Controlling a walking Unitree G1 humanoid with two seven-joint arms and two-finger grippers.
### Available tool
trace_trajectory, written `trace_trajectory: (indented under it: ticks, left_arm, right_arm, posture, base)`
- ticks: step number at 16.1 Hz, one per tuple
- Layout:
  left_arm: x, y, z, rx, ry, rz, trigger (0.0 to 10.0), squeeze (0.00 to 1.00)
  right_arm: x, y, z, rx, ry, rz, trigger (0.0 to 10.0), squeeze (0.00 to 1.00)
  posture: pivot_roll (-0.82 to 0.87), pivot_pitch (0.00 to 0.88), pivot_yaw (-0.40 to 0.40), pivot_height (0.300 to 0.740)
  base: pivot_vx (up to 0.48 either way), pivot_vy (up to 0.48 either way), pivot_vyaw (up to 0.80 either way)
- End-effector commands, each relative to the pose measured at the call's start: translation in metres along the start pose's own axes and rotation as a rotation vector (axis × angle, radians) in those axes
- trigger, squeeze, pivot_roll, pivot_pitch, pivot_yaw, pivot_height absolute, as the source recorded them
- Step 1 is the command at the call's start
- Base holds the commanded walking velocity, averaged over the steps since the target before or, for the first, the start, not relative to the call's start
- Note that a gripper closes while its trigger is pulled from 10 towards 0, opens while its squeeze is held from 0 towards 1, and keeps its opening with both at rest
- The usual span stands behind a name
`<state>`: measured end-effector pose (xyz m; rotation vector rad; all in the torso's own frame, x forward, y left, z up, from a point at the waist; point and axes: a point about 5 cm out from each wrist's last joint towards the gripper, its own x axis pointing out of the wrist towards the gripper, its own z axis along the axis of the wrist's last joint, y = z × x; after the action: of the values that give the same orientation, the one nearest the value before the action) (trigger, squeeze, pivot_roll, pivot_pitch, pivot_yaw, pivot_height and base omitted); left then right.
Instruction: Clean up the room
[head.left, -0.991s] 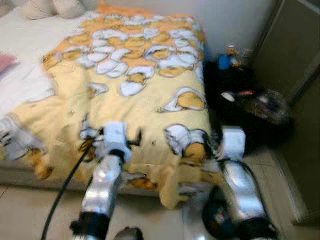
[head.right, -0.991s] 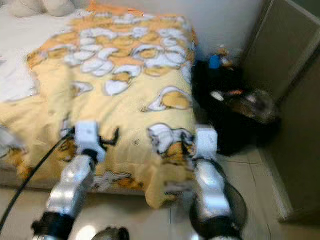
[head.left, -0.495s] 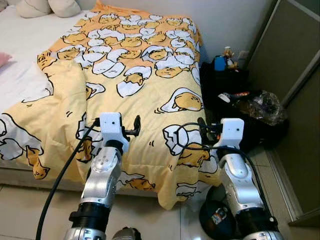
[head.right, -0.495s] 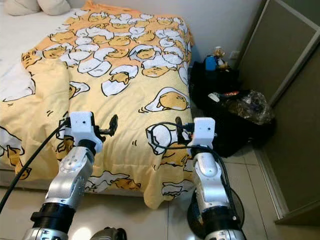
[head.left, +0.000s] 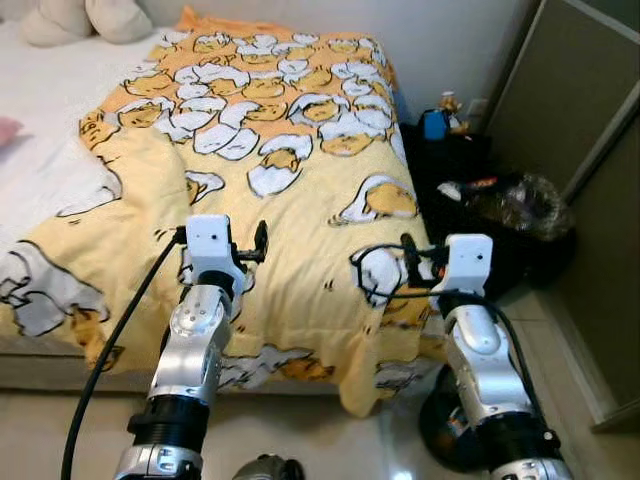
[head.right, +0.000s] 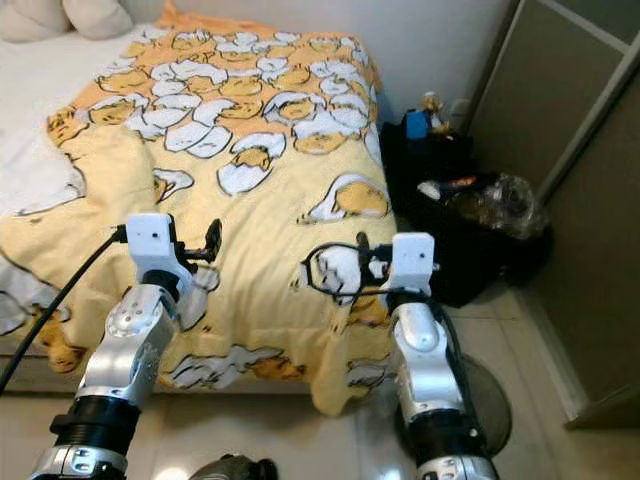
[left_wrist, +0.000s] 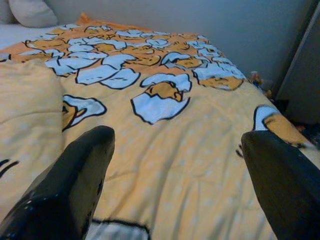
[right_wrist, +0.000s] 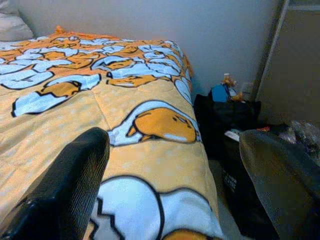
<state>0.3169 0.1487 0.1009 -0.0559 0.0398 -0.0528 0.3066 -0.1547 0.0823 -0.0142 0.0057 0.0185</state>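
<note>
Hovering over the yellow blanket (head.left: 300, 200) spread across the bed (head.left: 45, 160), my left gripper (left_wrist: 175, 165) and right gripper (right_wrist: 170, 170) both have fingers spread wide, holding nothing and touching nothing.

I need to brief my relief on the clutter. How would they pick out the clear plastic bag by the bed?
Start at the bed with the yellow egg-print blanket and look off its right side, toward the grey cabinet door. On the black bags on the floor there lies the clear plastic bag: crinkled and see-through, unlike its dark neighbours.
</note>
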Motion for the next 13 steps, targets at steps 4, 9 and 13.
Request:
trace_trajectory:
  ticks: [4, 9, 13]
  left_arm:
    - [-0.001, 0.007, -0.004, 0.024, 0.018, 0.038, 10.0, 0.00]
    - [-0.001, 0.006, -0.003, 0.020, 0.003, 0.044, 10.0, 0.00]
    - [0.000, 0.005, -0.004, 0.030, 0.006, 0.037, 10.0, 0.00]
  right_arm:
    - [0.006, 0.009, 0.003, 0.050, -0.010, 0.022, 10.0, 0.00]
    - [0.009, 0.009, 0.003, 0.046, 0.011, 0.047, 10.0, 0.00]
    - [0.010, 0.005, 0.003, 0.043, 0.009, 0.031, 10.0, 0.00]
  posture:
    - [0.04, 0.000, 0.018, 0.740]
    - [0.03, 0.000, 0.015, 0.740]
    - [0.02, 0.000, 0.016, 0.740]
  base:
    - [0.000, 0.480, 0.00]
    - [0.000, 0.480, 0.40]
    - [0.000, 0.480, 0.73]
